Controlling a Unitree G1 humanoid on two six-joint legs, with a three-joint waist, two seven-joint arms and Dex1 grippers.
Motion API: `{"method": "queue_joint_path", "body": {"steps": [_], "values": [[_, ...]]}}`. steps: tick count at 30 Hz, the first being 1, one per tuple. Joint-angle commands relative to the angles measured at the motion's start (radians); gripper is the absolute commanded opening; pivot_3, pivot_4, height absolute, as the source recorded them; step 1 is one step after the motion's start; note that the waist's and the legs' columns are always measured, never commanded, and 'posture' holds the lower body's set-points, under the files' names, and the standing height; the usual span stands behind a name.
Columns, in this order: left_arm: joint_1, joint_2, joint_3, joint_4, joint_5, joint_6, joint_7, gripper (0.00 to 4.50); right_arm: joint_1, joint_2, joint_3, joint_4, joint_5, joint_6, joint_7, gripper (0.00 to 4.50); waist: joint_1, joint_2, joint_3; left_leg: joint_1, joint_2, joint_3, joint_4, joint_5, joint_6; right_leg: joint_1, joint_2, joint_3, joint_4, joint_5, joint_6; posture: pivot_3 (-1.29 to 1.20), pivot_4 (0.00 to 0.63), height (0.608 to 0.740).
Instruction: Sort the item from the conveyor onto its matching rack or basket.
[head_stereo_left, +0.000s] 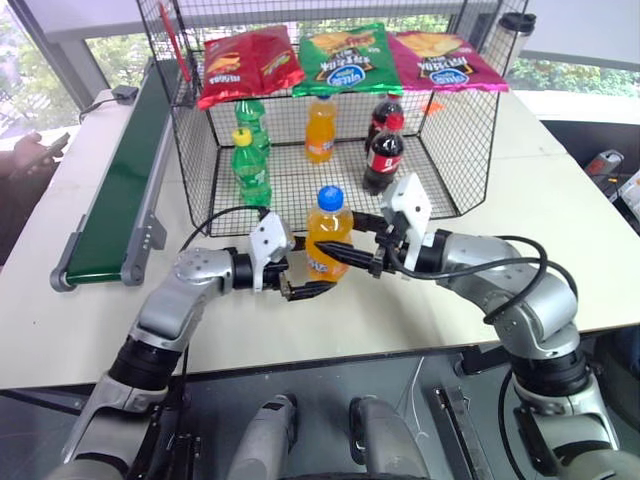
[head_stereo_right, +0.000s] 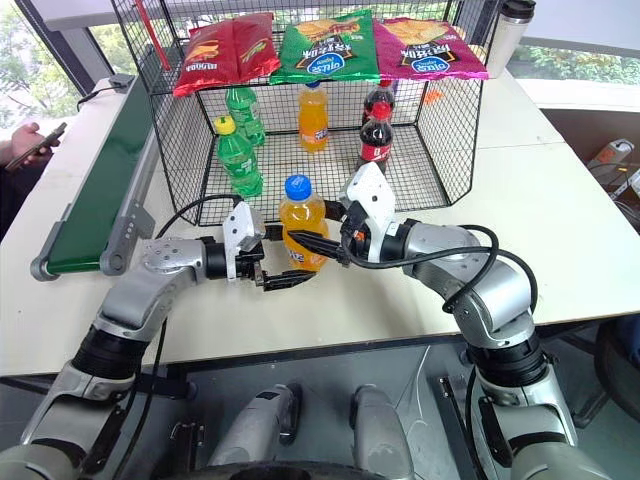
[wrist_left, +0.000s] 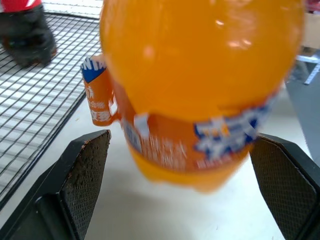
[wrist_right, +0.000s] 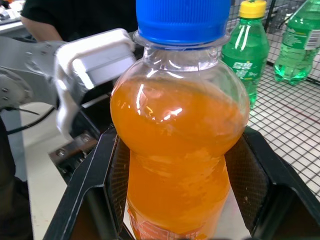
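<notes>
table: white, holds everything; big bare stretch on robot's right.
conveyor: long green belt w/ grey rails along robot's left, just beside the cage. Nothing on the part seen.
cage: black wire mesh, open toward robot, grid floor. Three crisp bags on top bar: red, green, pink.
inside cage: two green bottles on left, capless-looking orange bottle mid-back, two cola bottles on right.
item: orange soda bottle w/ blue cap, upright, in front of cage mouth, between the two claws. Base is lifted clear of the table.
right gripper: clamped on bottle body; right wrist view shows both pads pressed against the sides, below the shoulder.
left gripper: jaws spread wide, low by the bottle's base; left wrist view shows a gap each side, no contact. So the right claw alone seems to carry it.
stage (judged): handed over to the right side; placing into cage not yet done.
risk 1: left fingers sit close under the bottle; moving fwd before they clear could knock it askew in the grip.
risk 2: smooth round body, one-sided hold; could slip or tilt on a fast swing.
risk 3: front green & cola bottles stand near the opening; a wide entry could topple them. Middle lane looks safest.
</notes>
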Motion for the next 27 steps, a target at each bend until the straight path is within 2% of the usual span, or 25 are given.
{"method": "queue_joint_path", "body": {"steps": [1, 6, 12, 21, 27], "values": [[0.025, 0.036, 0.099, -0.063, -0.02, 0.014, 0.051, 4.47, -0.057, 0.032, -0.035, 0.008, -0.022, -0.059, -0.031, 2.27, -0.001, 0.0, 0.0, 0.0, 0.0, 0.0, 0.0, 0.0, 0.0, 0.0, 0.0, 0.0, 0.0, 0.0, 0.0, 0.0, 0.15, 0.739], [0.089, 0.041, 0.192, -0.149, -0.055, 0.067, 0.139, 4.47, -0.11, 0.07, -0.026, 0.108, -0.113, -0.129, -0.092, 2.27, 0.001, 0.0, 0.0, 0.0, 0.001, 0.0, 0.0, 0.0, 0.0, 0.0, 0.001, 0.0, 0.0, 0.0, 0.0, 0.0, 0.15, 0.739], [0.129, -0.025, 0.269, -0.225, -0.069, 0.112, 0.308, 4.47, -0.196, 0.149, -0.014, 0.253, -0.219, -0.232, -0.168, 2.27, 0.002, 0.0, 0.0, 0.0, 0.0, 0.0, 0.001, 0.0, 0.0, 0.0, 0.003, 0.0, 0.0, 0.001, 0.0, 0.0, 0.15, 0.739], [0.16, -0.116, 0.253, -0.258, -0.019, 0.093, 0.485, 4.47, -0.394, 0.303, 0.008, 0.654, -0.371, -0.446, -0.234, 2.27, -0.002, 0.0, 0.0, 0.001, 0.001, 0.002, 0.001, 0.001, -0.001, -0.001, 0.005, 0.001, 0.003, 0.002, 0.001, 0.0, 0.15, 0.739], [0.182, -0.149, 0.227, -0.282, 0.005, 0.083, 0.533, 4.47, -0.469, 0.36, -0.005, 0.89, -0.419, -0.587, -0.234, 2.27, 0.0, 0.0, 0.0, 0.001, 0.001, 0.004, 0.001, 0.001, -0.001, -0.001, 0.005, 0.003, 0.003, 0.004, 0.003, 0.0, 0.15, 0.739]]}}
